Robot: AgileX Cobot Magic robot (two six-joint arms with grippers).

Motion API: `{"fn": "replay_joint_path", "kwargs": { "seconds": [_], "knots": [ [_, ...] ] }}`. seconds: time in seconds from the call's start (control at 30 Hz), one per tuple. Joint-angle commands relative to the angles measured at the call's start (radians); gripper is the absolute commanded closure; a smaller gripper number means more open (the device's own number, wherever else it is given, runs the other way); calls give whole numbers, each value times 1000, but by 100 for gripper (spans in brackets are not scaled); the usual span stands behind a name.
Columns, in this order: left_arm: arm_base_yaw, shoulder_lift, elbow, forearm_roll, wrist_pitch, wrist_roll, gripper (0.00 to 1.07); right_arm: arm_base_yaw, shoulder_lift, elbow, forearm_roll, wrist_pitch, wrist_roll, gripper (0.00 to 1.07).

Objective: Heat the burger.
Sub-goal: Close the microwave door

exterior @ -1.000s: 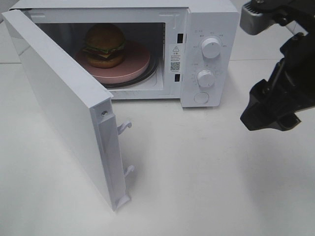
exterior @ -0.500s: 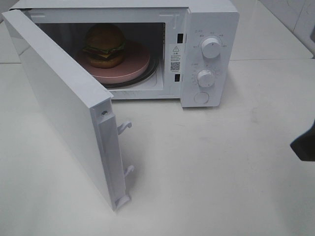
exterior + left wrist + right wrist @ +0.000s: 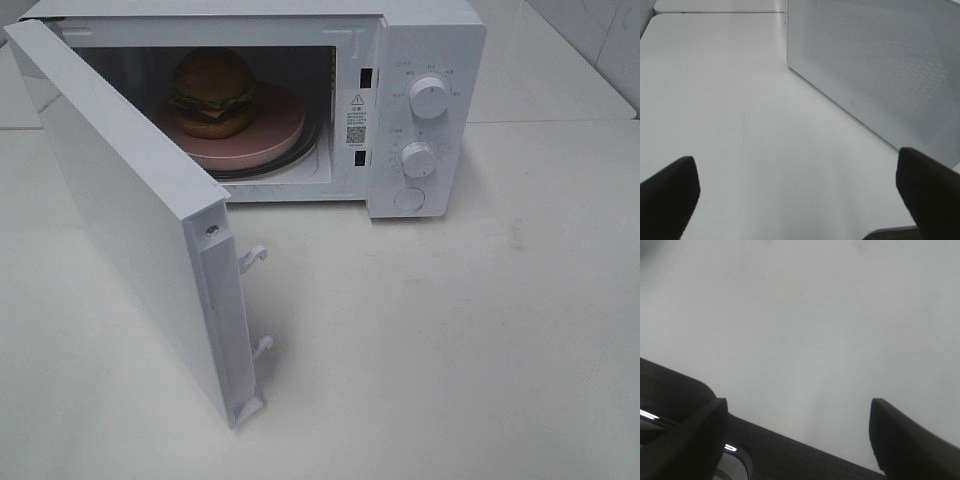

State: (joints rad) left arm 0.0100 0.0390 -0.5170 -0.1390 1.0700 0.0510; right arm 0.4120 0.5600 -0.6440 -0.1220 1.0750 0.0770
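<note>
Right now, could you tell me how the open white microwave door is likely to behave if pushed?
The white microwave door looks rigid and flat, so it should probably swing as one panel rather than flex. Its two latch hooks stick out and seem thin, so likely fragile to knocks.

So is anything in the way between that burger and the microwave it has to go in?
No, the burger already sits inside the microwave, on the pink plate. Only the door stands open, and nothing visible lies on the table between it and the opening.
</note>
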Motion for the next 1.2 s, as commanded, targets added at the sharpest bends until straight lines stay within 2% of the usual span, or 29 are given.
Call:
{"fn": "replay_joint_path", "kwargs": {
  "seconds": [0.03, 0.17, 0.4, 0.47, 0.67, 0.83, 1.2],
  "knots": [
    [4, 1, 1, -4, -4, -1, 6, -64, -54, 19, 0, 16, -3, 31],
    [4, 1, 1, -4, -4, -1, 6, -172, -182, 71, 0, 22, -3, 31],
    [4, 1, 1, -4, -4, -1, 6, -254, -327, 105, 14, 23, 1, 31],
    [4, 1, 1, -4, -4, -1, 6, -284, -412, 105, 23, 20, 0, 31],
    [4, 1, 1, -4, -4, -1, 6, -296, -492, 105, 31, 13, 0, 31],
    [4, 1, 1, -4, -4, -1, 6, -334, -595, 134, 36, -68, 0, 31],
    [4, 9, 1, -4, -4, -1, 6, -342, -592, 147, 51, -78, -17, 32]
  ]
}}
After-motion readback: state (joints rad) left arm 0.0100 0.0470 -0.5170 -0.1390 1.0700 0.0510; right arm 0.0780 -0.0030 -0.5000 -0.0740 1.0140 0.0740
